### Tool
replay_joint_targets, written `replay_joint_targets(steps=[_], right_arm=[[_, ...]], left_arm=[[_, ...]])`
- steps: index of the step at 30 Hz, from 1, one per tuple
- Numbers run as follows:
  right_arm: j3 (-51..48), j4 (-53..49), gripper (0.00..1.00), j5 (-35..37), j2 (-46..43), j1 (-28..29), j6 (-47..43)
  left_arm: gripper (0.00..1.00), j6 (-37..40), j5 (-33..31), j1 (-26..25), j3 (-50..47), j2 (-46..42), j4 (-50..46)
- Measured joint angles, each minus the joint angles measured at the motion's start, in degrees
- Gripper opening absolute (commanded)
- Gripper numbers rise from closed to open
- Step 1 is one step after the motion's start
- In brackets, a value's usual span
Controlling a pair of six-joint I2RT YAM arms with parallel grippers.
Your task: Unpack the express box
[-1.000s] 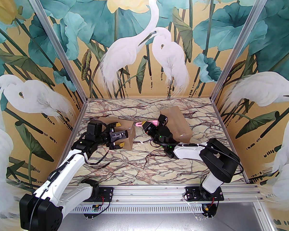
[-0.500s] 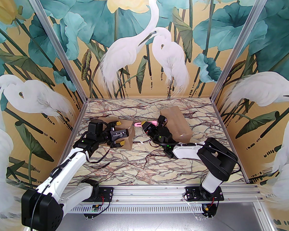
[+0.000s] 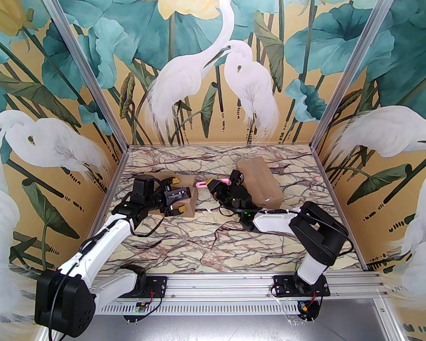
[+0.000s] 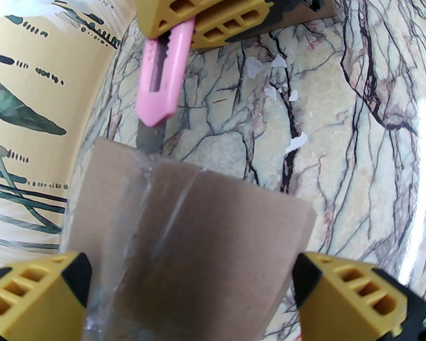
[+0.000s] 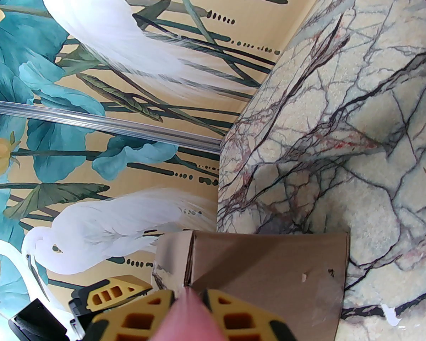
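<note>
Your left tool (image 3: pixel 177 196), spread wide, has slid further across the small brown cardboard box (image 3: pixel 189 205). Your right tool (image 3: pixel 213 184), gripping the pink plastic utility knife (image 3: pixel 202 183), has edged left in the frame towards it.

My table (image 3: pixel 213 247): marble-look top w/ dark veins. Two things sit on it, well apart: small cardboard box (image 3: pixel 192 206) left-centre, long taped box (image 3: pixel 261 179) right, toward the back. I see a few white scraps (image 4: pixel 294 142) near the small one.

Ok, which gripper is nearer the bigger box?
Right: right gripper, holding the knife, sits left of the bigger box; left gripper is farther left, over the smaller box.
</note>
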Motion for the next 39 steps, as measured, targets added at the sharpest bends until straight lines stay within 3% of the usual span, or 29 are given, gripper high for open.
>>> replay_joint_targets(steps=[13,26,39], right_arm=[[0.02,-0.52,0.00,-0.37,-0.02,-0.37,1.11],[1.64,-3.96,0.00,-11.15,-0.02,-4.42,0.87],[2.03,-6.71,0.00,-10.60,-1.44,-4.76,1.11]], left_arm=[[1.00,-2.47,0.00,-0.09,1.36,1.66,-0.61],[1.00,2.14,2.25,0.09,3.08,2.49,-3.08],[0.99,-6.86,2.43,0.07,5.70,5.99,-3.93]])
